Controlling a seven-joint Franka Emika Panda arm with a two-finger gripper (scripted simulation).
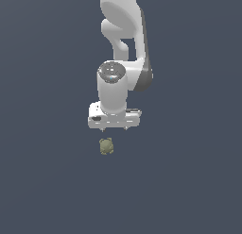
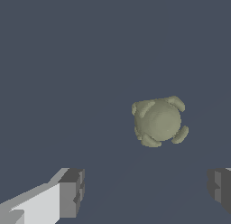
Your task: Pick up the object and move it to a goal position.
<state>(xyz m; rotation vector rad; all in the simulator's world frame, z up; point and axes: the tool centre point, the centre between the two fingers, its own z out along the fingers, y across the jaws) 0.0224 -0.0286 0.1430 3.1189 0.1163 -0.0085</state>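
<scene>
The object [image 1: 106, 146] is a small lumpy olive-tan round thing with knobbly edges, lying on the dark grey floor just below the white gripper [image 1: 115, 129] in the exterior view. In the wrist view the object [image 2: 159, 121] lies ahead of the gap between the two fingers [image 2: 72, 192], apart from both. The jaws stand wide apart and hold nothing. The gripper points straight down and hovers off to one side of the object without touching it.
The white arm [image 1: 124, 35] rises above the gripper in the exterior view. The rest is plain dark grey floor [image 1: 189, 181].
</scene>
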